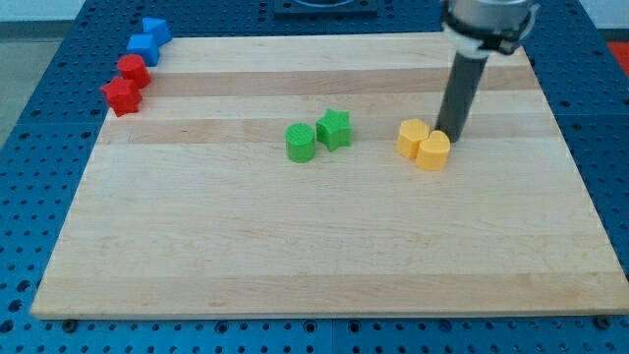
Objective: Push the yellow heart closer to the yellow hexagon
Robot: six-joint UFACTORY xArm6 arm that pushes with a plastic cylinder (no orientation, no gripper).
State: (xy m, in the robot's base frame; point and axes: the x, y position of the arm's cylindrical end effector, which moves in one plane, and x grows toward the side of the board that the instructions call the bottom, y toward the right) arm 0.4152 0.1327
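Observation:
The yellow heart (433,151) sits right of centre on the wooden board (324,246). The yellow hexagon (413,138) is just to its upper left, and the two touch. My tip (450,135) is right behind the heart, at its upper right edge, touching or nearly touching it. The dark rod rises from there toward the view's top right.
A green cylinder (301,143) and a green star (334,129) sit side by side near the board's centre. At the top left corner lie a red star (121,95), a red block (133,70), a blue block (142,46) and a blue triangle (155,29).

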